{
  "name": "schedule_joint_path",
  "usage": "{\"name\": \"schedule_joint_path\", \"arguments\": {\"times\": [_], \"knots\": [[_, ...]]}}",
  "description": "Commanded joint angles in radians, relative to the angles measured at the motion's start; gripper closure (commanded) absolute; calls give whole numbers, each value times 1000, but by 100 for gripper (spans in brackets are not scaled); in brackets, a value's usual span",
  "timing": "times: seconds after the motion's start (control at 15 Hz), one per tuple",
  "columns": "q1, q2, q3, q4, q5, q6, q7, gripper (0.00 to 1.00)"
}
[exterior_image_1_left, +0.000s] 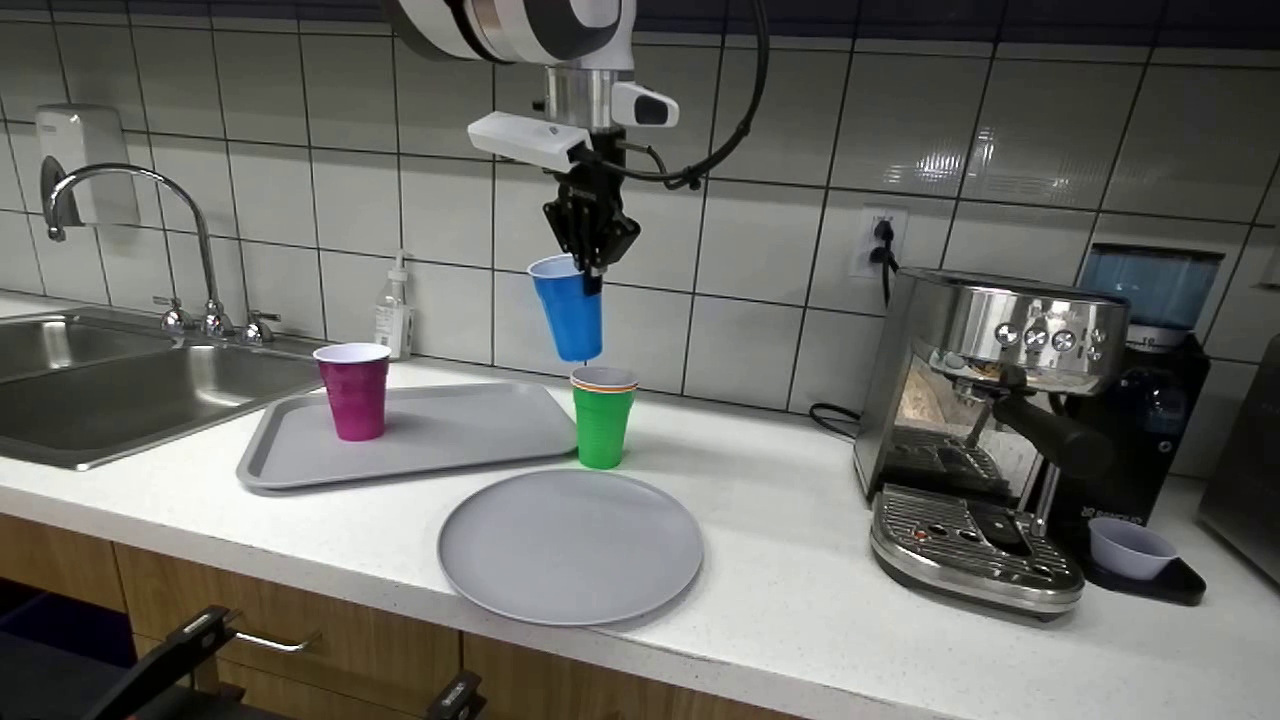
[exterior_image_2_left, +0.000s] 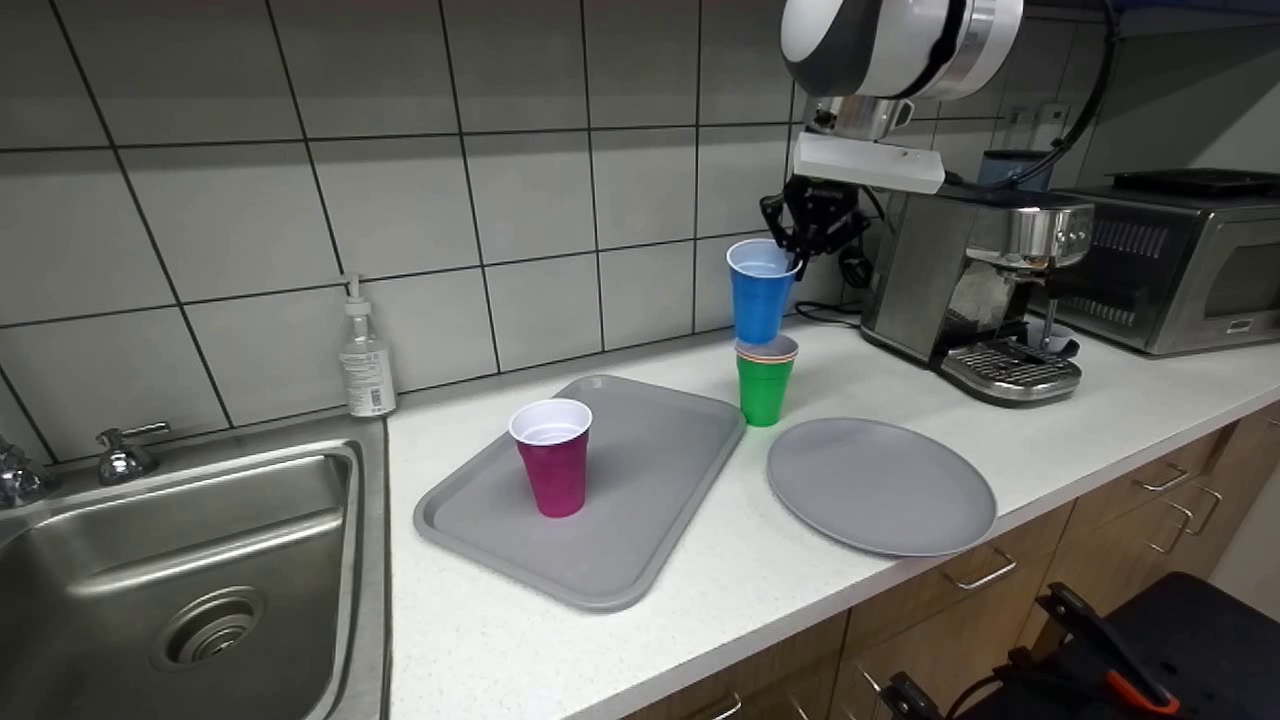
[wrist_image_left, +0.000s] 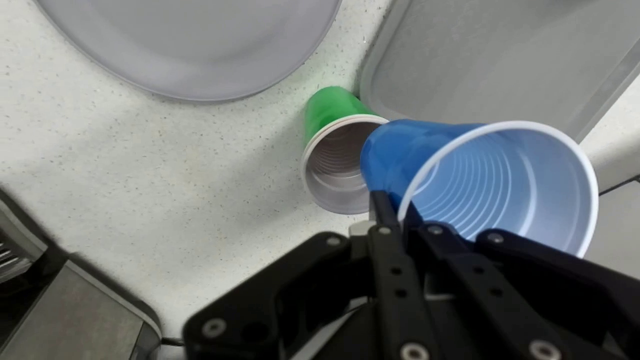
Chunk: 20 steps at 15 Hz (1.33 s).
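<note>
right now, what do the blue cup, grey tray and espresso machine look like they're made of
The blue cup seems thin plastic with a soft sheen, its pale inside ringed. The grey tray looks like matte moulded plastic, with rounded corners and a raised rim, though fibreglass is possible. The espresso machine appears mostly polished metal, likely steel, given its mirror-like reflections.

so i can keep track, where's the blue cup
In both exterior views, the blue cup hangs from the gripper just above the green cup and to the right of the magenta cup.
</note>
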Motion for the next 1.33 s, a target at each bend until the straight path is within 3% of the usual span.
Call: {"name": "schedule_joint_path", "arguments": {"times": [0.0, 1.27], "knots": [[-18, 9, -1, 32, 10, -31, 27, 99], [-22, 112, -14, 111, 1, -42, 121, 99]]}}
